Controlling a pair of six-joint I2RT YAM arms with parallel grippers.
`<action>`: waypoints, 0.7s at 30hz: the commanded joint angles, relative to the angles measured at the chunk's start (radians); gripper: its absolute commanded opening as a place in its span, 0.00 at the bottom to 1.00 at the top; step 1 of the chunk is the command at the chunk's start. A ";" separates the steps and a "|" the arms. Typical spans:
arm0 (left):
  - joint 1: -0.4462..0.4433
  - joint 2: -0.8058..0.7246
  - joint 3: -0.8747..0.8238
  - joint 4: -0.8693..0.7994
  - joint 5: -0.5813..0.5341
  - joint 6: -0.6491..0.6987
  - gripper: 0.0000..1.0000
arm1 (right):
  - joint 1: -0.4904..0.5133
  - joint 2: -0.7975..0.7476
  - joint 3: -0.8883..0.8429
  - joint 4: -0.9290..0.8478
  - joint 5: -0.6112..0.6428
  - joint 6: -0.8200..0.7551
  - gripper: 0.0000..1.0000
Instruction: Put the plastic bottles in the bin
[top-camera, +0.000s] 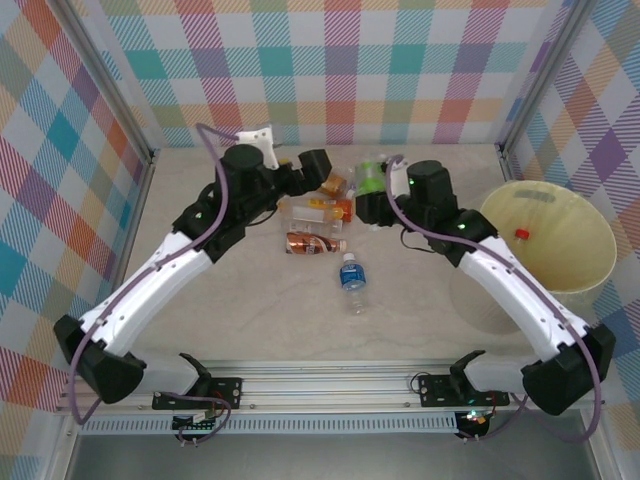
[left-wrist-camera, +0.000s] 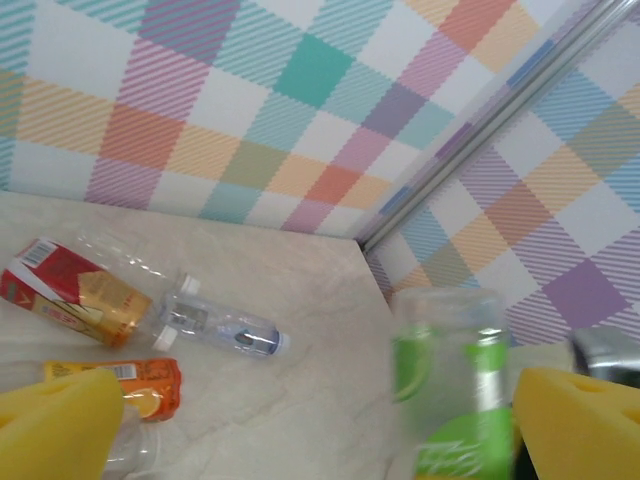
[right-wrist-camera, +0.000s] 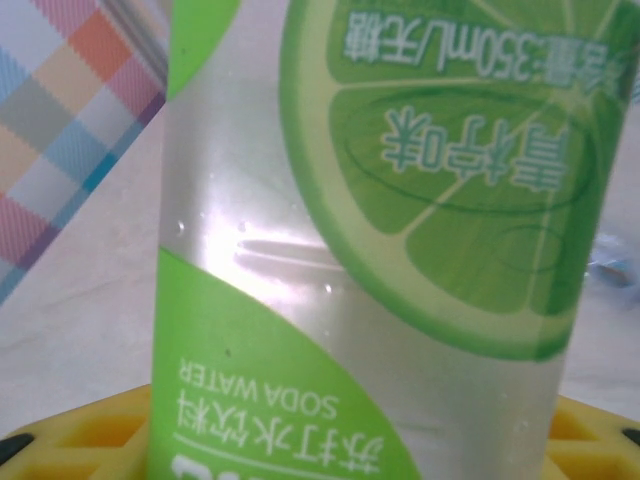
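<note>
Lab test cell: plaid walls (top-camera: 340, 60), aluminium frame (top-camera: 330, 383)

At least six bottles are counted: one green bottle (top-camera: 372, 176) at twelve o'clock, two orange bottles (top-camera: 338, 184) (top-camera: 330, 209) at eleven, one brown bottle (top-camera: 312, 243) at nine, one blue bottle (top-camera: 352, 283) at six, and one red-capped bottle (top-camera: 521, 234) inside the single bin (top-camera: 600, 240) at three.

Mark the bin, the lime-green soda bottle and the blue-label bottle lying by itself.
bin (top-camera: 578, 250): top view, bare inner wall.
lime-green soda bottle (right-wrist-camera: 450, 150): right wrist view, lime-slice label.
blue-label bottle (top-camera: 352, 281): top view, its blue label.
</note>
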 joint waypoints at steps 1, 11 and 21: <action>0.006 -0.025 -0.044 -0.030 -0.088 0.041 1.00 | -0.010 -0.066 0.081 -0.065 0.140 -0.112 0.40; 0.008 -0.092 -0.128 -0.115 -0.223 0.036 1.00 | -0.034 -0.183 0.170 -0.110 0.461 -0.291 0.38; 0.009 -0.067 -0.136 -0.120 -0.199 0.005 1.00 | -0.193 -0.286 0.192 -0.189 0.600 -0.330 0.38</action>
